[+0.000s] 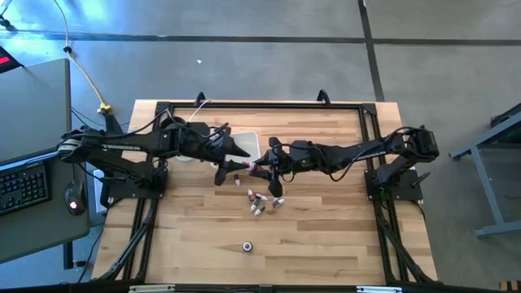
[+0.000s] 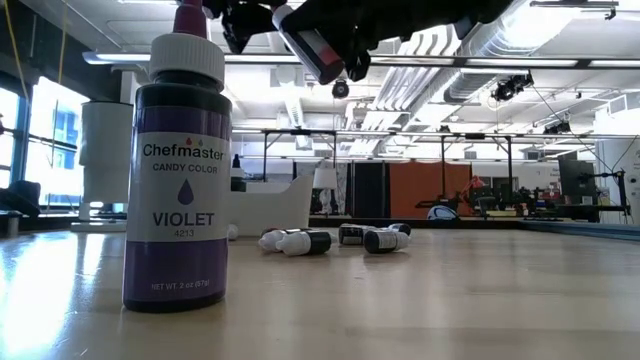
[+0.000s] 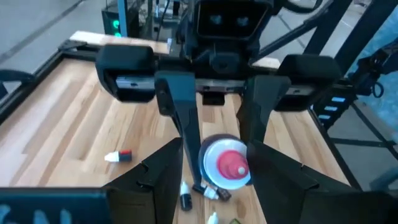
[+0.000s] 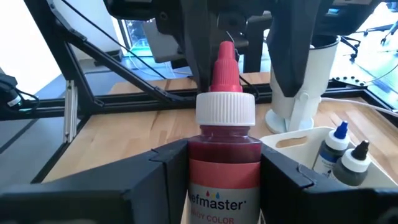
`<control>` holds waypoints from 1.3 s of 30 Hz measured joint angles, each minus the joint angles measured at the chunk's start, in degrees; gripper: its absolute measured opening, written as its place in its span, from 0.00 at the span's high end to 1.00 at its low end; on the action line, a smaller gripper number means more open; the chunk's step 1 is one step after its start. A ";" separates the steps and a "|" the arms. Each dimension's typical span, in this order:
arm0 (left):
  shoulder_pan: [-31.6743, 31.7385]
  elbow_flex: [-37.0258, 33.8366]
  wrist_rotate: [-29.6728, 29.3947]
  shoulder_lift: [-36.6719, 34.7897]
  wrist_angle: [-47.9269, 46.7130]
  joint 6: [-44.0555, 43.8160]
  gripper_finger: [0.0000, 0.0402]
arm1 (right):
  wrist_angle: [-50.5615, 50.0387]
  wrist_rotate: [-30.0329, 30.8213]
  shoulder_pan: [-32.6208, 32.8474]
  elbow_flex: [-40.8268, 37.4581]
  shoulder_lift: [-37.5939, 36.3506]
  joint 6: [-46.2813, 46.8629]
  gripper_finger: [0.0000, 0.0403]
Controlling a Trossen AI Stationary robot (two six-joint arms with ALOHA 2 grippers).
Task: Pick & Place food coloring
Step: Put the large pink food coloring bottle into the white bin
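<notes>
Where the two arms meet at the middle of the high view, a red food coloring bottle point(image 4: 224, 155) is clamped between the right gripper's point(image 1: 259, 168) dark fingers, lifted off the table: a smooth cylinder of red liquid with a ribbed white collar and a pink cone tip. Its label is cut off at the frame's lower edge in the right wrist view. The left gripper point(image 1: 236, 167) faces it nose to nose with its jaws partly open at either side of the cap; whether its fingers point(image 3: 186, 124) touch the bottle cannot be told. Below them in the high view, a loose cluster of small bottles point(image 1: 262, 202) lies toppled on the pale wood-grain table point(image 1: 326, 236), and one lone bottle point(image 1: 247, 246) stands apart near the lower edge; the low view shows it as a violet bottle point(image 2: 181, 170) filling the left foreground. A white tray point(image 4: 292, 146) behind the arms holds two bottles with blue and dark tips, beside a white post point(image 4: 308, 81) partly hidden by the left gripper.
</notes>
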 joint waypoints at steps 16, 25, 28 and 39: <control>-0.01 0.00 -0.16 -0.05 -1.45 -0.02 0.78 | -0.38 0.62 -0.02 0.00 0.00 -1.50 0.64; -0.01 0.04 -0.34 -0.09 -2.15 -0.02 0.91 | -0.46 0.62 -0.05 -0.02 0.02 -1.38 0.63; -0.01 0.04 -0.50 -0.11 -2.24 -0.02 0.93 | -0.46 0.80 -0.04 -0.02 0.02 -1.38 0.62; 0.00 -0.09 -3.54 0.16 -6.03 -1.31 0.94 | -4.14 5.12 0.13 0.04 -0.07 -0.93 0.53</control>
